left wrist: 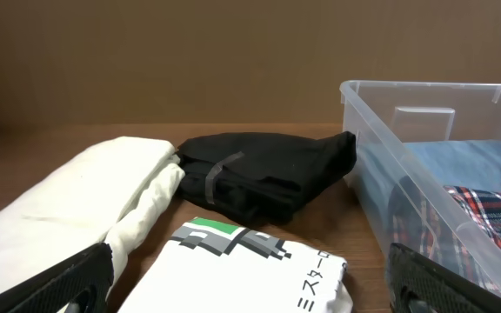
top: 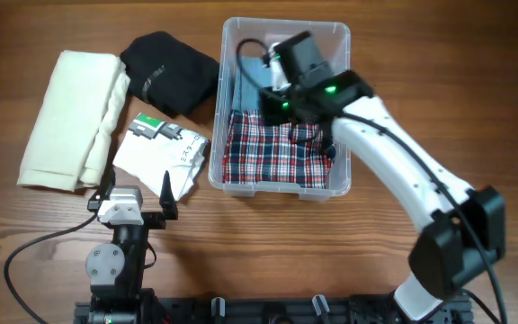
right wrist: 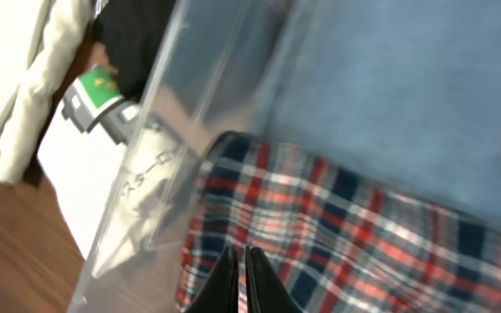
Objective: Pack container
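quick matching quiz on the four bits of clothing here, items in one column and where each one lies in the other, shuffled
1. plaid cloth
2. black garment
3. cream towel
4. white printed shirt

a. far left of the table
b. inside the container
c. right in front of the open left tool
d. on the table, by the container's far left corner

Pairs: 1-b, 2-d, 3-a, 4-c

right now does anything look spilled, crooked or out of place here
Nothing stands out. The plaid garment and blue garment lie inside the container; cream garment, black garment and white shirt lie folded beside it.
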You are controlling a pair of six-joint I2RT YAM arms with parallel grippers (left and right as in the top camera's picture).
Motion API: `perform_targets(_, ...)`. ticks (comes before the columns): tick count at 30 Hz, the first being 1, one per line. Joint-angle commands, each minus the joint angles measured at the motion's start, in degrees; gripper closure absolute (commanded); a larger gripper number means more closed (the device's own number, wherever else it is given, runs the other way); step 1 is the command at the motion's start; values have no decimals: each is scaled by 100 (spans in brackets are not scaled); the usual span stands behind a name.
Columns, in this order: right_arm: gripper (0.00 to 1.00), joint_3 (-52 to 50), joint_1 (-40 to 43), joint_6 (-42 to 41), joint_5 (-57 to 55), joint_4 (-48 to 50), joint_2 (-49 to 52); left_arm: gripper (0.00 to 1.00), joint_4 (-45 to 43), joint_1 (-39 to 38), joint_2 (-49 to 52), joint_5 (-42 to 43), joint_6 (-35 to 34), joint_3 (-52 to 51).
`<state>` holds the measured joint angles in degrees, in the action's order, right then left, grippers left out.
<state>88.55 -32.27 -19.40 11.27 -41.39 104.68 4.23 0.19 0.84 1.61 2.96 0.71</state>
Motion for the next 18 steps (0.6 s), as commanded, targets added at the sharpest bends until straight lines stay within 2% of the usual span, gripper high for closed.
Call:
perform_targets(1,96,-7,-313,120,195,278,568,0,7,42,-46,9,111,-39)
perform_targets(10,96,-7,-581,127,155,669,1840,0,4,42,-46,9,111,-39)
perform_targets(14,96,44,-573,142,511,800,1661,0,4,42,-46,9,111,-39)
perform_targets(18,96,166,-509,302,481,752,844,0,4,42,-46,9,111,-39)
